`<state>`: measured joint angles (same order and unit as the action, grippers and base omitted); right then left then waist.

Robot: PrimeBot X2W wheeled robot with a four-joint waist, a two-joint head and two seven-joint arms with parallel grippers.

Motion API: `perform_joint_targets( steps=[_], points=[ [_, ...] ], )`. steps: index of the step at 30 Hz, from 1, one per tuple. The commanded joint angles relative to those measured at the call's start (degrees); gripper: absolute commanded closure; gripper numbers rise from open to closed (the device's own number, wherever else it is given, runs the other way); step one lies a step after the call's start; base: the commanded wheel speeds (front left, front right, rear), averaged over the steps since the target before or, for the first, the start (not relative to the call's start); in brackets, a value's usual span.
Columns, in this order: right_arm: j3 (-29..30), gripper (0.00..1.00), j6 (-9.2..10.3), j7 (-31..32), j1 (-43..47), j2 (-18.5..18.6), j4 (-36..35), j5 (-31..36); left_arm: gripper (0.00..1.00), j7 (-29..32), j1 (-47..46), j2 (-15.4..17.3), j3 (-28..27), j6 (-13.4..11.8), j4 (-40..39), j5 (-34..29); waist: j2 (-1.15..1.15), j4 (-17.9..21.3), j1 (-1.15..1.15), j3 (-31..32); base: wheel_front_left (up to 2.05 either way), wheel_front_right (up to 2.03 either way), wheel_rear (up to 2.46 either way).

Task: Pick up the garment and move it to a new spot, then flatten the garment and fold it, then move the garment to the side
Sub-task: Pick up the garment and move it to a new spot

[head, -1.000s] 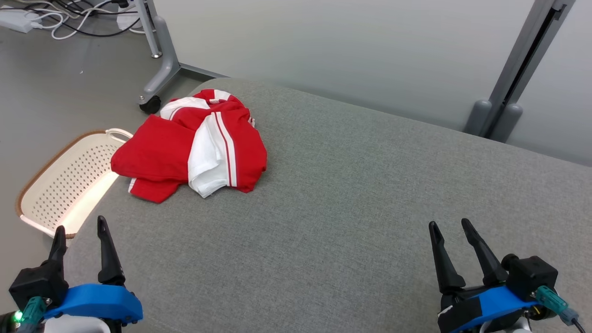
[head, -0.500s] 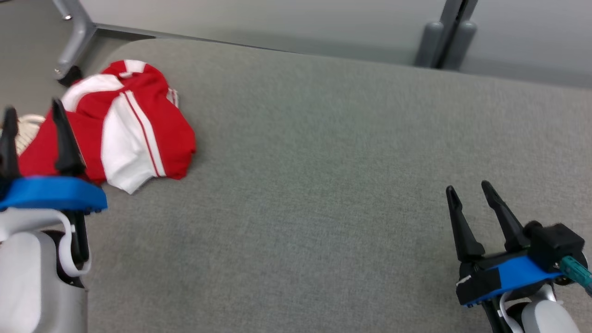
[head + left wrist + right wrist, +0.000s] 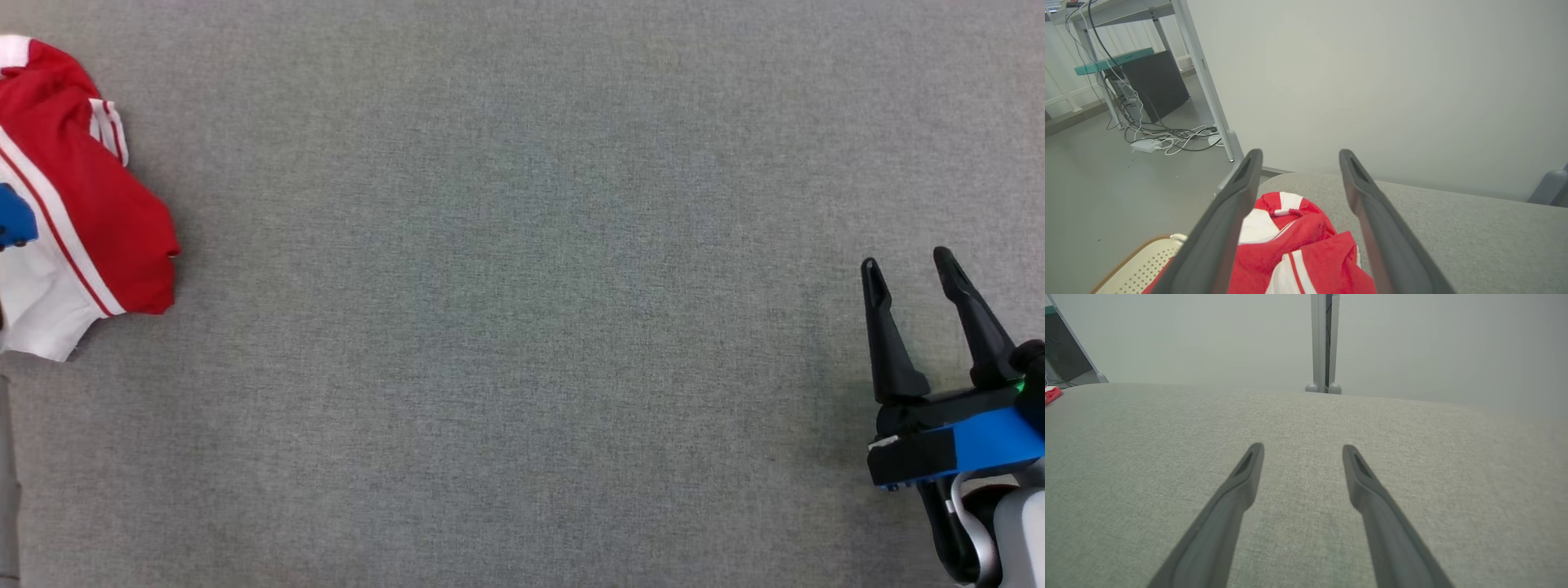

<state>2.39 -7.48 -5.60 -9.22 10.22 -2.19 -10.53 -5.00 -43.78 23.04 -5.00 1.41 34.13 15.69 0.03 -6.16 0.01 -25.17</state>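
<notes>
I was on the pick-up: the garment lay bunched at the far-left corner of the table, unheld. My left gripper hovered above it, fingers spread; the right gripper hung near-right, also spread. Next, I judged, descend and pinch. The table edge and a basket sat close on the left, with bare room to the right.

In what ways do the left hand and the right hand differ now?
The left hand points at the red and white garment; the right hand points at bare grey surface. The left hand is near the basket; the right hand is far from it. Both are open and empty.
</notes>
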Motion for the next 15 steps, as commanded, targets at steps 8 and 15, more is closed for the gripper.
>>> perform_joint_targets(
  steps=[8,15],
  points=[
    [1.06,0.00,-0.03,0.80,-0.81,0.86,-2.56,0.24,0.00,1.76,-4.31,2.74,1.64,1.74,14.09,-0.81,-0.03,0.74,-0.01,-2.44,0.00,0.00,0.00],
    [1.30,0.00,-0.03,1.57,-1.11,1.12,-4.30,0.44,0.00,2.62,-6.04,0.76,3.22,3.63,24.74,0.34,-0.03,0.27,-0.01,-4.04,0.00,0.00,0.00]
  ],
)
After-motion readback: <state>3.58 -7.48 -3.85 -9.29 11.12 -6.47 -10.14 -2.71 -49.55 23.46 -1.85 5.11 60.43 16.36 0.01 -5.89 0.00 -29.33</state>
